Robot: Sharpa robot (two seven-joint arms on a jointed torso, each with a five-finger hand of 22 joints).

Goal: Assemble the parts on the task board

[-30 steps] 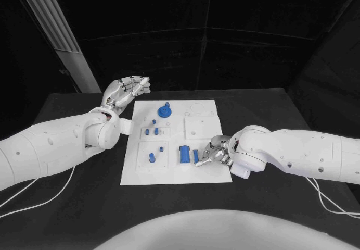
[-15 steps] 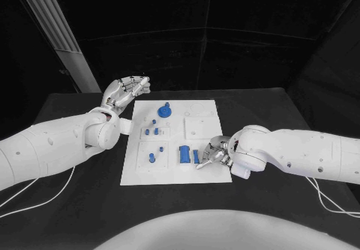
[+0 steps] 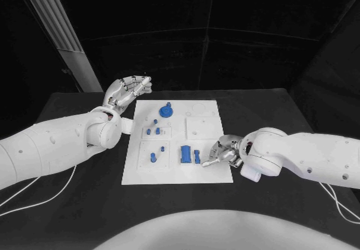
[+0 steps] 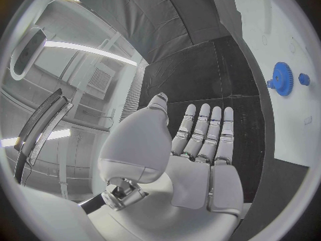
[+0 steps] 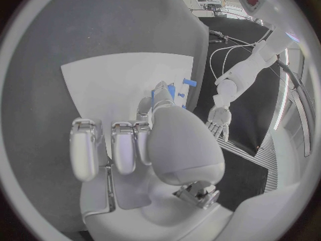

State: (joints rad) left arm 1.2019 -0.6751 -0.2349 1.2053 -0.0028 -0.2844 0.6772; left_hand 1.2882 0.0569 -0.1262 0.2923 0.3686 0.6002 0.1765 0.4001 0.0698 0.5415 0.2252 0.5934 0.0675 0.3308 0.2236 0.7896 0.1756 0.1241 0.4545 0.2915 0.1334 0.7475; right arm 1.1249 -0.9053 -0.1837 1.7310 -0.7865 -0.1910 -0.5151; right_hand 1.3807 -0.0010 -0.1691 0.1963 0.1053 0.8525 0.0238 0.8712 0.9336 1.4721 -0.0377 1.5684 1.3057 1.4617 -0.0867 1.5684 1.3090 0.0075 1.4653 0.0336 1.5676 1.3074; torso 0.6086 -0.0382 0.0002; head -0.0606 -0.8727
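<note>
White task board (image 3: 202, 174) flat mid-table — blue parts (image 3: 185, 154) standing in it.

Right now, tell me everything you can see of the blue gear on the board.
The blue gear is a toothed round wheel, plastic by its look, with a raised hub at its middle. It sits flat near the far end of the white task board, beside a faint round outline. A small blue knob lies close by. Neither robot hand touches it.
</note>
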